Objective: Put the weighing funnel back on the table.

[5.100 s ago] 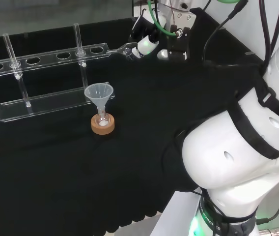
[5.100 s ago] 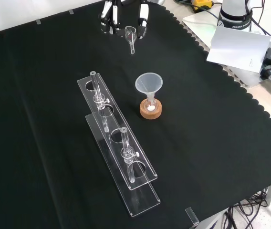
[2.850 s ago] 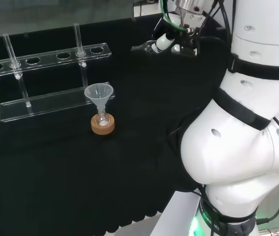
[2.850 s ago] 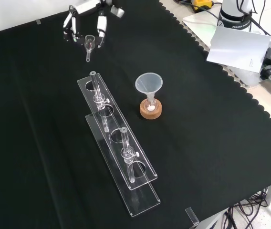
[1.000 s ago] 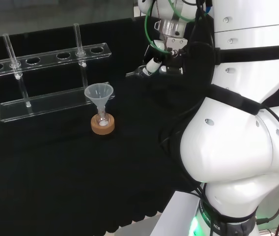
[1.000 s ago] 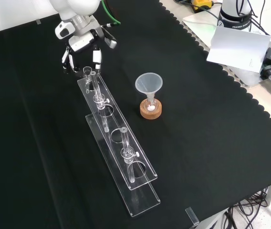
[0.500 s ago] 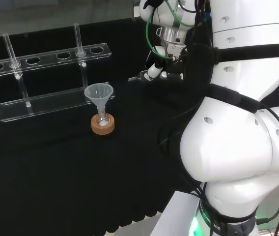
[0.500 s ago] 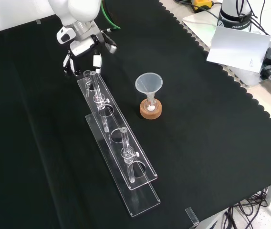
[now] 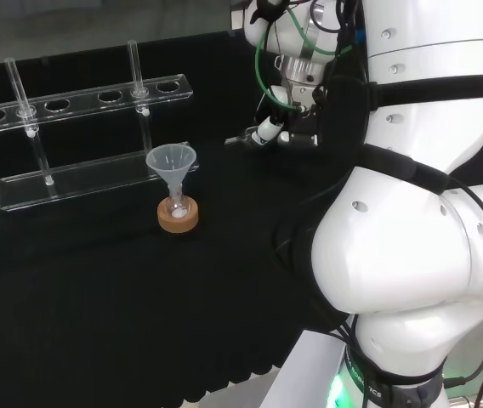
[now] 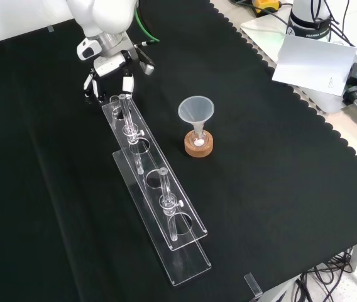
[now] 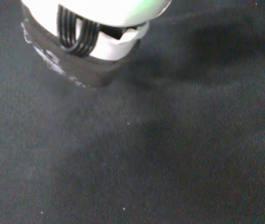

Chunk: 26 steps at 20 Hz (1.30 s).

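The weighing funnel (image 9: pixel 238 139) is held at the fingertips of the robot hand (image 10: pixel 110 66). In the head view, its clear body projects from the fingertips toward the rack (image 10: pixel 188 261). Contact between the weighing funnel and the cloth cannot be determined. In the front view, the piece is hard to separate from the clear end of the rack behind it.

The robot hand is closed on the weighing funnel. Its fingers (image 10: pixel 127 82) point down and pinch the piece from both sides. The robot hand is positioned low over the worktop (image 10: pixel 279 189), near the far edge in the front view, just beside the far end of the rack. In the wrist view, the black cloth lies close below the palm.

The rack is a clear two-tier unit that runs from the robot hand toward the near edge of the worktop. Two glass tubes (image 10: pixel 127 116) (image 10: pixel 168 195) stand upright in it.

The funnel (image 10: pixel 195 110) stands mouth up near the middle of the worktop, apart from the rack. Its stem sits in a small flask (image 10: pixel 198 139) on a cork ring (image 10: pixel 199 148).
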Tool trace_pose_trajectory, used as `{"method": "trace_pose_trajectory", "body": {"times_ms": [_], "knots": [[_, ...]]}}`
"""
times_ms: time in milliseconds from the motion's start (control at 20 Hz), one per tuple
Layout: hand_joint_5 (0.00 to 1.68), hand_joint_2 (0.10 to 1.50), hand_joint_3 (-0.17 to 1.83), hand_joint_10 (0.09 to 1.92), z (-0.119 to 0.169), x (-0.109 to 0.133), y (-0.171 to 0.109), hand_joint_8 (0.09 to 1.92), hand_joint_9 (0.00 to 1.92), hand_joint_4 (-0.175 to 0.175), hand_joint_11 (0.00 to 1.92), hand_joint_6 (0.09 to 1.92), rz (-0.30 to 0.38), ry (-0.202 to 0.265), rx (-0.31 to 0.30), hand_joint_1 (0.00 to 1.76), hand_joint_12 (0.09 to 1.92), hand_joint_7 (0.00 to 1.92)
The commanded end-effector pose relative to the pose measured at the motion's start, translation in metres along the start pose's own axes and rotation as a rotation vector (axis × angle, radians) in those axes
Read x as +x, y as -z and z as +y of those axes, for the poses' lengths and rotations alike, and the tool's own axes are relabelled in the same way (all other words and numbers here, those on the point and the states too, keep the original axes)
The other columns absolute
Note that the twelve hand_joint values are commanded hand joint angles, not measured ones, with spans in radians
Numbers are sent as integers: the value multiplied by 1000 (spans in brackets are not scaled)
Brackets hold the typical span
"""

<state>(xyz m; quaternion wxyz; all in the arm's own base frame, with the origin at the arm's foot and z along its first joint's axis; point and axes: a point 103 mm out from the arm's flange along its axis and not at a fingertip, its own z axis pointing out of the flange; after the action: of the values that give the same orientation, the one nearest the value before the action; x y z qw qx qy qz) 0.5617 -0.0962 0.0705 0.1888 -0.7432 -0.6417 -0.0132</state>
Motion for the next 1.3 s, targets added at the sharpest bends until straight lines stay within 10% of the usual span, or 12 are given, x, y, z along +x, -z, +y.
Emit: {"method": "trace_pose_trajectory", "body": {"times_ms": [50,1300], "knots": [[1412,672,541,274,1,-2,-2,686,987,175,868,360,-6,0,2,1147,985,547],[1353,783,361,293,4,-5,-8,700,978,175,863,410,-40,9,22,1130,999,528]]}}
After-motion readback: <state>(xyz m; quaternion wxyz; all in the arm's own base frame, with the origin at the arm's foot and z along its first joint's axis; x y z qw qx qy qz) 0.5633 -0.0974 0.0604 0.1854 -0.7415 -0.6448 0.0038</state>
